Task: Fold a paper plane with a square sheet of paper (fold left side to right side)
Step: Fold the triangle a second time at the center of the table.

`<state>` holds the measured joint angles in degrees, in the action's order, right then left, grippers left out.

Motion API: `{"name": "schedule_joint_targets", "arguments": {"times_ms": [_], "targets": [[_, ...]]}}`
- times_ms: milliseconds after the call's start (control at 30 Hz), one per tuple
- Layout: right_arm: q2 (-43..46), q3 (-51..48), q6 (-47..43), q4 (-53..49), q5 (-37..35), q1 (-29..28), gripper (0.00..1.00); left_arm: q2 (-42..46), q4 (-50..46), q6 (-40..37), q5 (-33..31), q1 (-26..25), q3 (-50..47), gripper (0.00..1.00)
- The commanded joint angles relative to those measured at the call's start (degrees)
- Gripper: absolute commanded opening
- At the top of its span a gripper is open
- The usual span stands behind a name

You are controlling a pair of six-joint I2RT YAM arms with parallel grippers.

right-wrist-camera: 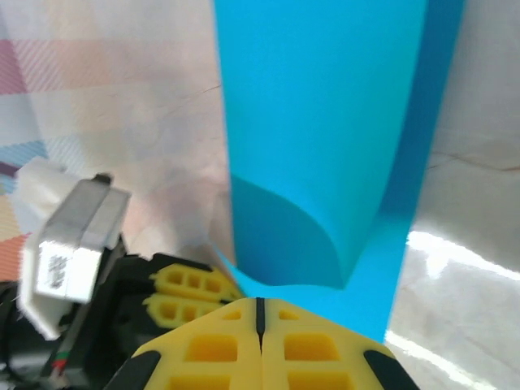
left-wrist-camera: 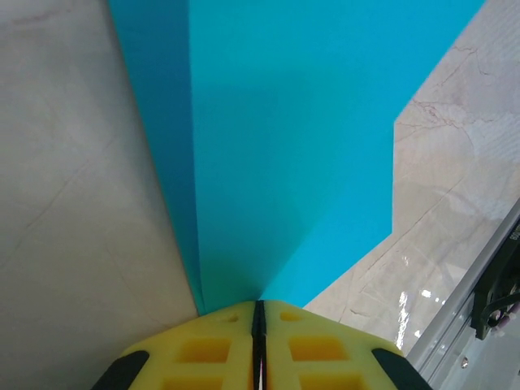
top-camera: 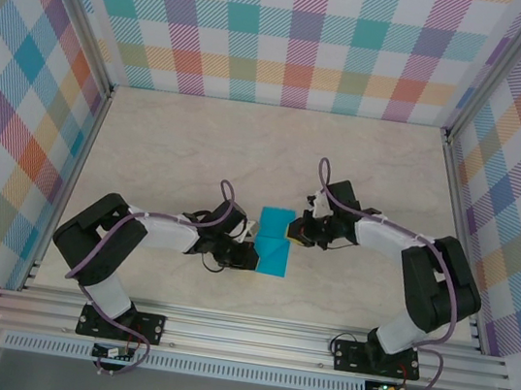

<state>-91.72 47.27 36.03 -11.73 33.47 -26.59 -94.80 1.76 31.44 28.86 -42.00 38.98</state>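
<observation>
Square sheet of paper [top-camera: 273, 246] curled, only left tool [left-wrist-camera: 258, 307] pinching it

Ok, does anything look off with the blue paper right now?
The thin turquoise-blue square sheet of paper has a flap that bulges in a soft curl instead of lying creased flat, seen from the right wrist.

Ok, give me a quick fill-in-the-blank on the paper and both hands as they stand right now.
1. The square sheet of paper, lying between the two hands, is ____ in colour.
2. The left hand is not open but ____ on the paper.
3. The right hand has ____ pads.
Missing words: blue; shut; yellow.
</observation>
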Motion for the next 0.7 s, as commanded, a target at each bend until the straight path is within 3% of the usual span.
{"name": "schedule_joint_targets", "arguments": {"times_ms": [0, 300, 667], "targets": [[-0.6, -0.7, -1.6, -1.3, 3.5, -2.6, 0.0, -1.3, -4.4, 0.3, -3.2, 0.5, -2.4, 0.09], [-7.6, 1.8, 1.3, 2.3, 3.4, -9.5, 0.0, -1.7, -4.4, 0.2, -3.3, 0.5, -2.3, 0.08], [-11.3, 4.5, 0.9, 0.5, 1.4, -12.1, 0.0, -2.1, -4.7, 0.0, -3.5, 0.5, -2.2, 0.08]]}}
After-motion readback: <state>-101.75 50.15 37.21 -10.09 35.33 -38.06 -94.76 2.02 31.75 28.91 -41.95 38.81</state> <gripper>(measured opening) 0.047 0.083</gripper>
